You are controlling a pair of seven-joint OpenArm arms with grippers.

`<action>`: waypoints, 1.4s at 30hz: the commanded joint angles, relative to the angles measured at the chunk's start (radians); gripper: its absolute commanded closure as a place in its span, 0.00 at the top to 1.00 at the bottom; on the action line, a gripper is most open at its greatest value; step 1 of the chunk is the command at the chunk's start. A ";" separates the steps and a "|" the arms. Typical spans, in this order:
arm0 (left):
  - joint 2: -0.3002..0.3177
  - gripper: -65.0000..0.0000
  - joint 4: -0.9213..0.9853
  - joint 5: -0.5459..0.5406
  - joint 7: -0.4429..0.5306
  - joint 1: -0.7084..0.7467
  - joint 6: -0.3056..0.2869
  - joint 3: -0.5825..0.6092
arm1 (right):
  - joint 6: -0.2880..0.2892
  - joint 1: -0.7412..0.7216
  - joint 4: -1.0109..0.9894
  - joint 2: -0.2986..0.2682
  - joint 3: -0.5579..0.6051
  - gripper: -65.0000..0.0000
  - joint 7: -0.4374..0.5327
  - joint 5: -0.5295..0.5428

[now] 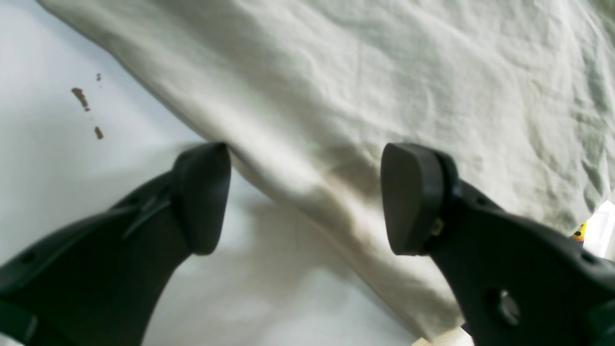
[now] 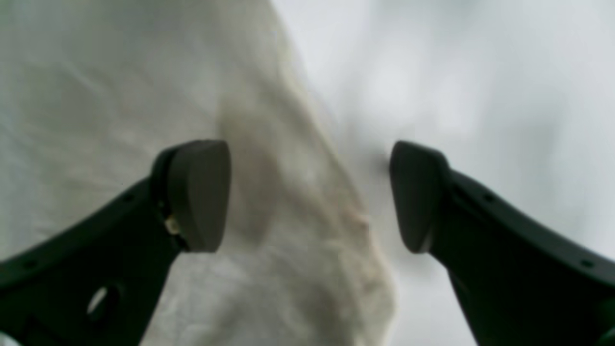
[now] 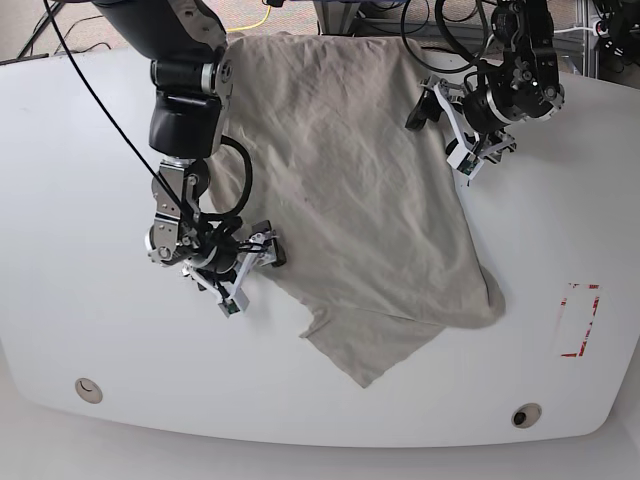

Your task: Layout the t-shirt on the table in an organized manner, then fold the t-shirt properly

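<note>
We've got the right gripper (image 3: 252, 268) at scene left, low over the near-left edge of the plain khaki-grey wrinkled cotton t-shirt (image 3: 350, 190). Its jaws gape, straddling the hem with nothing pinched; our read is it's lined up to take that edge. The shirt lies on the smooth white rounded-corner table (image 3: 90, 320), spread but askew. Its long axis runs diagonally from far-left to near-right, with a pointed flap toward the near edge and a bunched lobe at near right; we can't tell collar from hem. At scene right, the left gripper (image 3: 453, 128) sits at the shirt's far-right edge, jaws spread, one pad over cloth, one over table, gripping nothing. The red-outlined rectangle mark (image 3: 578, 320) sits well apart.
</note>
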State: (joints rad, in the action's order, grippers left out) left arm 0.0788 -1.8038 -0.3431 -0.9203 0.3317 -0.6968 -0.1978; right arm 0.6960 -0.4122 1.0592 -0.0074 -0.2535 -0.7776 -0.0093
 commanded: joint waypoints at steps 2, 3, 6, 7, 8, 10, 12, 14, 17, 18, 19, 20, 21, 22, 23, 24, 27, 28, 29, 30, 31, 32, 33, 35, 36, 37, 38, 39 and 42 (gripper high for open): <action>0.006 0.71 -0.018 -0.015 0.019 -0.009 -0.001 -0.001 | 0.002 -0.009 0.014 0.001 0.007 0.76 0.000 0.007; 0.006 0.71 -0.018 -0.015 0.019 -0.009 -0.001 -0.001 | 0.002 -0.007 0.014 0.002 0.007 0.76 0.000 0.007; 0.006 0.71 -0.018 -0.015 0.019 -0.010 -0.001 0.001 | 0.002 0.002 0.014 0.005 0.007 0.76 0.000 0.009; 0.006 0.71 -0.018 -0.015 0.019 -0.010 -0.001 0.001 | 0.002 0.011 0.014 0.010 0.007 0.76 0.000 0.009; 0.006 0.71 -0.018 -0.015 0.019 -0.010 -0.001 0.001 | 0.002 0.017 0.016 0.013 0.007 0.74 0.004 0.009; 0.006 0.71 -0.018 -0.015 0.019 -0.010 -0.001 0.013 | 0.002 0.019 0.016 0.016 0.007 0.67 0.017 0.009; 0.008 0.71 -0.018 -0.015 0.019 -0.010 -0.001 0.024 | 0.002 0.020 0.016 0.016 0.009 0.58 0.027 0.009; 0.008 0.71 -0.018 -0.015 0.019 -0.010 -0.001 0.031 | 0.002 0.020 0.016 0.016 0.009 0.46 0.030 0.009; 0.008 0.71 -0.015 -0.015 0.019 -0.009 -0.001 0.036 | 0.002 0.020 0.016 0.016 0.009 0.24 0.031 0.009; 0.008 0.71 -0.015 -0.015 0.019 -0.007 -0.001 0.041 | 0.002 0.020 0.016 0.016 0.009 0.18 0.031 0.009; 0.008 0.71 -0.015 -0.015 0.019 -0.007 -0.001 0.045 | 0.002 0.020 0.016 0.016 0.009 0.13 0.031 0.007; 0.008 0.71 -0.015 -0.015 0.019 -0.006 -0.001 0.050 | 0.002 0.020 0.016 0.016 0.009 0.09 0.031 0.007; 0.008 0.71 -0.015 -0.015 0.019 -0.004 -0.001 0.057 | 0.002 0.020 0.016 0.016 0.009 0.07 0.031 0.007; 0.008 0.71 -0.015 -0.015 0.019 -0.004 -0.001 0.062 | 0.002 0.020 0.016 0.016 0.009 0.07 0.031 0.007; 0.008 0.71 -0.015 -0.015 0.019 -0.003 -0.001 0.067 | 0.002 0.020 0.016 0.016 0.009 0.07 0.031 0.007; 0.008 0.71 -0.015 -0.015 0.019 -0.003 -0.001 0.071 | 0.002 0.020 0.016 0.014 0.009 0.07 0.031 0.007; 0.008 0.71 -0.015 -0.015 0.019 -0.001 -0.001 0.076 | 0.002 0.020 0.016 0.014 0.009 0.07 0.031 0.007; 0.008 0.71 -0.015 -0.015 0.019 -0.001 -0.001 0.076 | 0.002 0.020 0.016 0.011 0.009 0.07 0.031 0.007; 0.008 0.71 -0.014 -0.015 0.019 -0.001 -0.001 0.076 | 0.002 0.020 0.016 0.008 0.009 0.07 0.031 0.007; 0.008 0.71 -0.014 -0.015 0.019 -0.001 -0.001 0.076 | 0.002 0.020 0.016 0.007 0.009 0.07 0.031 0.007; 0.008 0.71 -0.014 -0.015 0.019 -0.001 -0.001 0.076 | 0.002 0.020 0.016 0.005 0.009 0.07 0.031 0.007; 0.008 0.71 -0.014 -0.015 0.019 -0.001 -0.001 0.076 | 0.002 0.020 0.016 0.005 0.009 0.07 0.031 0.007; 0.008 0.71 -0.014 -0.015 0.019 -0.001 -0.001 0.076 | 0.002 0.020 0.016 0.004 0.009 0.06 0.031 0.007; 0.008 0.69 -0.012 -0.014 0.019 -0.001 -0.001 0.076 | 0.002 0.020 0.016 0.002 0.009 0.06 0.031 0.007; 0.008 0.66 -0.012 -0.014 0.019 -0.003 -0.001 0.076 | 0.002 0.020 0.016 0.002 0.009 0.06 0.031 0.007; 0.008 0.62 -0.012 -0.014 0.019 -0.004 -0.001 0.076 | 0.002 0.022 0.016 0.002 0.009 0.06 0.031 0.007; 0.008 0.56 -0.009 -0.014 0.019 -0.006 -0.001 0.076 | 0.002 0.022 0.016 0.002 0.009 0.06 0.031 0.007; 0.008 0.47 0.000 -0.014 0.019 -0.007 -0.001 0.076 | 0.002 0.022 0.016 0.002 0.009 0.06 0.031 0.007; 0.008 0.17 0.037 -0.014 0.019 -0.010 0.001 0.077 | 0.002 0.022 0.016 0.002 0.007 0.06 0.031 0.007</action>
State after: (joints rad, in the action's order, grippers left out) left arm 0.0837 -1.7786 -0.3416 -0.9169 0.3267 -0.6968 -0.1196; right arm 0.6975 -0.3729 1.0657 0.0002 -0.2470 -0.7399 0.0040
